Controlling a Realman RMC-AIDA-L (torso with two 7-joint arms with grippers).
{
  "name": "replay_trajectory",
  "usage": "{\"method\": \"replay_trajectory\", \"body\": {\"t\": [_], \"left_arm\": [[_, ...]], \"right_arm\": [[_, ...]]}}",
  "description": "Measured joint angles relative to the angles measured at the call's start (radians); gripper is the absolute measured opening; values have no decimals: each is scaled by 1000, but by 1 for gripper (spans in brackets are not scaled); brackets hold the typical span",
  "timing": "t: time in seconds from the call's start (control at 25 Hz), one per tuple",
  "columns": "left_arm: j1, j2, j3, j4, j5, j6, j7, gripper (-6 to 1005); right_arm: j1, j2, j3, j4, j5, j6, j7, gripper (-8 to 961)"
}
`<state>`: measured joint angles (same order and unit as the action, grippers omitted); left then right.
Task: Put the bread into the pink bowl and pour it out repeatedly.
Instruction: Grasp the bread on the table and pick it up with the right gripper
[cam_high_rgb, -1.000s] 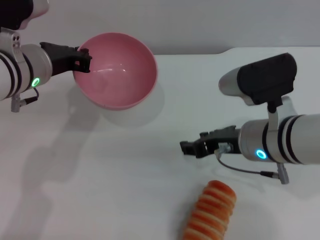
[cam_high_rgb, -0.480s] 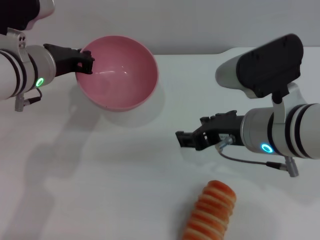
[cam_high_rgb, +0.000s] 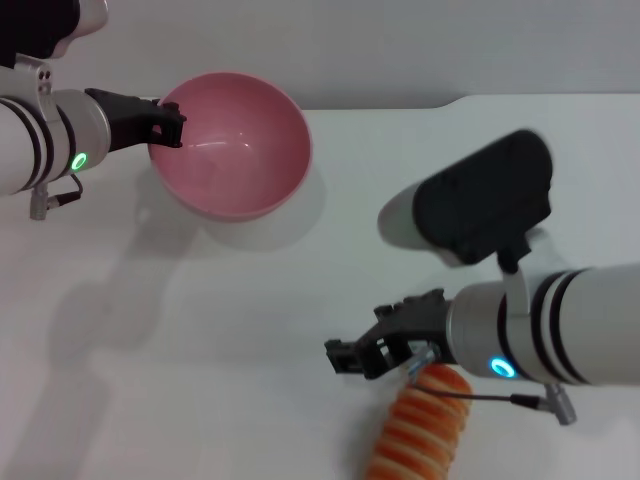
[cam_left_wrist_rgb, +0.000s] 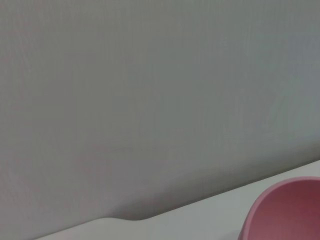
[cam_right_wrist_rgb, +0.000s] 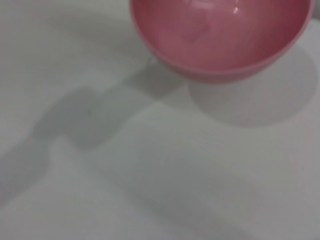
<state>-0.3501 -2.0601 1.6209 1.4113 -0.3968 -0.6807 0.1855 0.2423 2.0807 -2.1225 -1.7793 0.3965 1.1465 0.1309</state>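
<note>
bowl tipped and empty, bread waiting near your right arm

the white table (cam_high_rgb: 200, 350) carries everything; your left gripper (cam_high_rgb: 168, 122) pinches the pink bowl (cam_high_rgb: 236, 140) by its rim, holding it tilted with the mouth open toward the bread, ready to receive. the bread (cam_high_rgb: 420, 432) lies at the table's near edge. your right gripper (cam_high_rgb: 350, 357) hovers just beside its far end, holding nothing; how wide it stands, you cannot tell.

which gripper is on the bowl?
The left gripper, at the pink bowl's rim. The right gripper is apart from it, by the bread.
</note>
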Motion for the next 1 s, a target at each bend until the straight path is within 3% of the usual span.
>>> {"method": "replay_trajectory", "body": {"t": [0.44, 1.0], "left_arm": [[-45, 0, -13, -58, -1, 6, 0, 50], [-69, 0, -21, -66, 0, 4, 0, 50]], "right_arm": [[-11, 1, -42, 12, -140, 70, 177, 685], [-8, 2, -108, 79, -88, 25, 214, 685]]}}
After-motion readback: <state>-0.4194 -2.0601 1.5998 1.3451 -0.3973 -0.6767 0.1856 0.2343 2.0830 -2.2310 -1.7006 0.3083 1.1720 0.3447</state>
